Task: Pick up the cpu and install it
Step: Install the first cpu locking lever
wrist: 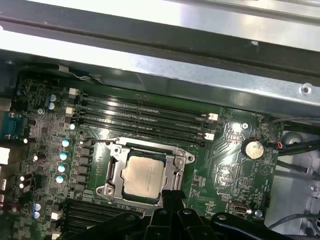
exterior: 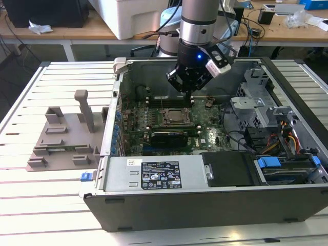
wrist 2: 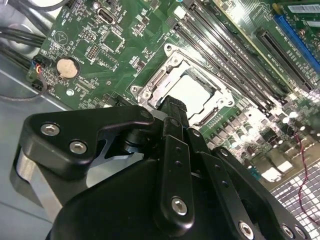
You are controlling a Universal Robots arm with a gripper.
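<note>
The gripper [exterior: 188,91] hangs over the open computer case [exterior: 215,200], just past the socket at about 12 o'clock in the exterior view. Fingers [wrist 2: 172,112] look drawn together with nothing between them in the second wrist view; the tip sits just above the socket frame's edge.

The cpu [wrist: 143,174] lies seated flat in the socket [wrist: 112,167], silvery top up, metal frame around it; it also shows in the second wrist view [wrist 2: 192,92] and, dark and small, in the exterior view [exterior: 176,118].

Memory slots [wrist: 140,117] run alongside the socket. A coin cell [wrist: 253,148] sits on the motherboard [wrist: 227,170] at about 3 o'clock of the socket in the first wrist view.

At 9 o'clock of the case in the exterior view, a grey plastic tray [exterior: 64,141] rests on the slatted bench [exterior: 46,205], well apart from the gripper.
</note>
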